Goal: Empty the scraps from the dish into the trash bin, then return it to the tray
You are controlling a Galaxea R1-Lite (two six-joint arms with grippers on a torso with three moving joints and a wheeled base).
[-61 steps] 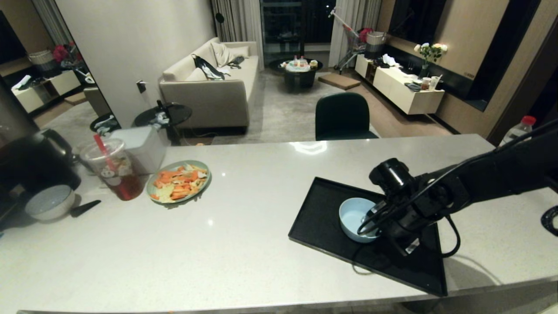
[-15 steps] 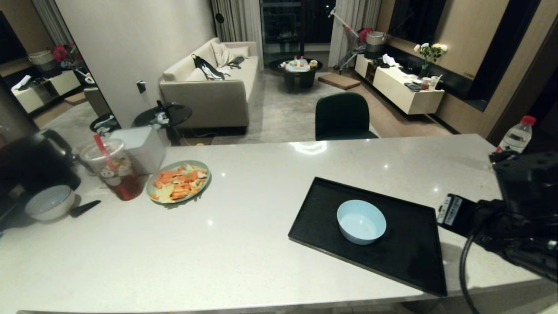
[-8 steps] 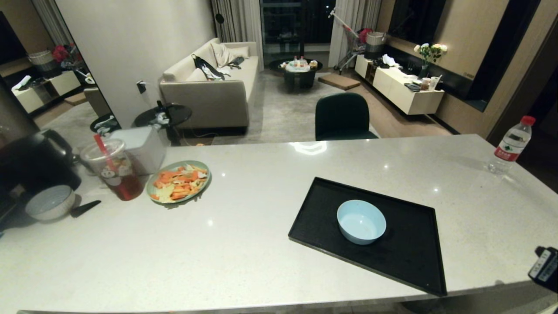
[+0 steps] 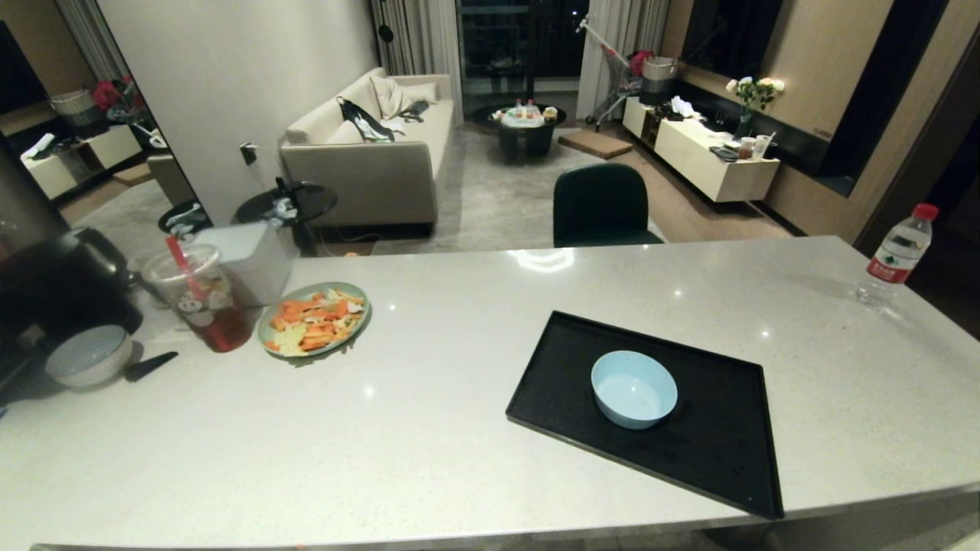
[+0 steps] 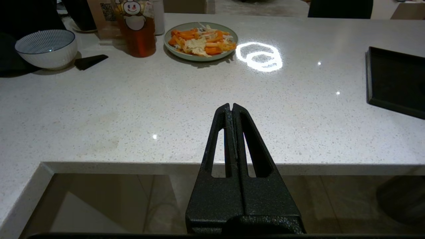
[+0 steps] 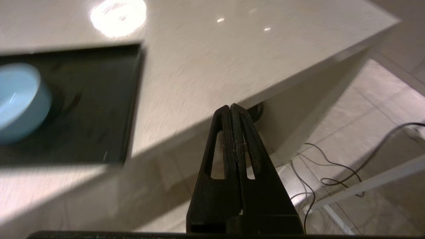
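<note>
Two grippers, both with fingers pressed together and holding nothing; neither shows in the head view. Right gripper (image 6: 231,108) hangs above and just off the counter's (image 4: 429,428) near edge, over tiled floor with loose cables; from it the tray (image 6: 99,99) lies on the counter and off to one side, and the bowl (image 6: 18,99) sits beyond the tray's near rim, well apart from the fingertips. Left gripper (image 5: 231,107) is parked at the counter's near edge, further along; from it only a corner of the tray shows, far to the side, so the right arm is judged the nearer to the bowl.

Seen from the head, the bowl (image 4: 634,388) stands upright near the middle of the black tray (image 4: 712,459); it is small, round, pale blue and glossy, with no long axis, so any side of the rim would serve for a grip. Its inside looks bare, with no scraps visible. A dark, round bin is partly in view below the counter's edge. With the bowl apparently empty and on the tray, the task looks done.
</note>
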